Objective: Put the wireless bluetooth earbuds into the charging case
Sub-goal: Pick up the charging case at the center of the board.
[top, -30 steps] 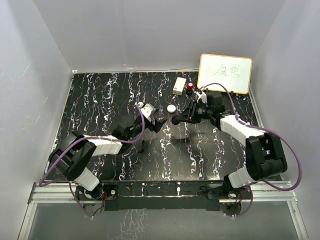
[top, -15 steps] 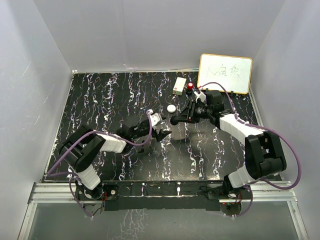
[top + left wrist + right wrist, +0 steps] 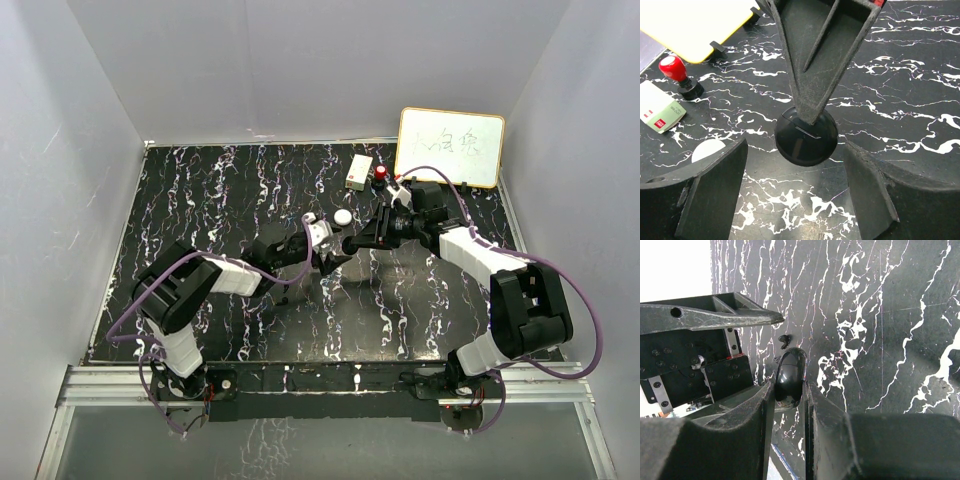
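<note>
As left gripper (image 3: 333,255) has neared puck (image 3: 789,375), possible earbud (image 3: 785,341) beside.

Top cam: high behind my bases, looking down on the whole table (image 3: 200,200). Left wrist cam: close, pointing down between my left fingers (image 3: 715,200) at the case (image 3: 806,142). Right wrist cam: closer, sighting along my right fingers (image 3: 865,450) at probably the same case, edge-on. All three share mid-table.
</note>
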You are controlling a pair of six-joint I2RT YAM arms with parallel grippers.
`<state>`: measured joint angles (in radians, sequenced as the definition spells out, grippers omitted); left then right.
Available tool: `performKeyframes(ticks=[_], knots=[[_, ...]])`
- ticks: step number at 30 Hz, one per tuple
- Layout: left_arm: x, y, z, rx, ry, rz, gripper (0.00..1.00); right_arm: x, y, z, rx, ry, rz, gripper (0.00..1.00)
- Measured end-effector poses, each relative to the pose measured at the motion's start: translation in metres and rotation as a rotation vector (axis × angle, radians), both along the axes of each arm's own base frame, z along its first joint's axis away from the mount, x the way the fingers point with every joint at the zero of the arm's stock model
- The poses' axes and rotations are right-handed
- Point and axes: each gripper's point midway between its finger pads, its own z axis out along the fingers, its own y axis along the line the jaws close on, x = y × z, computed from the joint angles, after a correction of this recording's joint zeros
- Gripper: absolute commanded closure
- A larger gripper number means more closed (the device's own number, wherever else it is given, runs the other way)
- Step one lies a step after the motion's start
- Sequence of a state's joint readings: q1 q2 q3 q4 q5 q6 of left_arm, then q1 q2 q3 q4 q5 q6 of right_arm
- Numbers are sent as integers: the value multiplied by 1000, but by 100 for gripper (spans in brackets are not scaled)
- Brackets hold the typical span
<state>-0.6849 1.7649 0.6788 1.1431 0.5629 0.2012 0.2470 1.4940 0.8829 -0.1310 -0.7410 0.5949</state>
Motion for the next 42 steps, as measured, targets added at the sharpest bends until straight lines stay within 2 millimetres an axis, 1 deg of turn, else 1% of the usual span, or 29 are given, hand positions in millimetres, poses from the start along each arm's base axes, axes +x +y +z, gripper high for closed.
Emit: performKeyframes(ticks=[5,11,18,21,28,30,31,33,34,37,42], knots=[[-1,-4,-8,10,13,-15,26,-3,-1,-3,-10,7,8,100],[-3,-9,-11,12,18,-37,28,-5,-1,-3,-15,10,14,100],[-3,-14,-10,8,17,-56,40,-7,1,-2,-16,7,22,100],[-4,-15,-10,7,19,-65,51,-7,1,-1,-15,6,23,100],[-7,-17,-9,4,22,-76,88,-6,1,0,-16,-2,23,99],[-7,-17,-9,3,23,-76,98,-6,1,0,-16,-1,23,85],[-8,-17,-9,3,24,-77,100,-6,1,0,-16,-2,23,80],[-8,-17,-9,3,25,-76,100,-6,1,0,-17,-1,22,69],[-8,-17,-9,3,25,-75,100,-6,1,0,-17,-2,22,66],[-9,-19,-9,2,28,-74,100,-7,2,0,-23,0,27,59],[-10,-20,-10,6,33,-74,100,-9,4,0,-29,-5,36,58]])
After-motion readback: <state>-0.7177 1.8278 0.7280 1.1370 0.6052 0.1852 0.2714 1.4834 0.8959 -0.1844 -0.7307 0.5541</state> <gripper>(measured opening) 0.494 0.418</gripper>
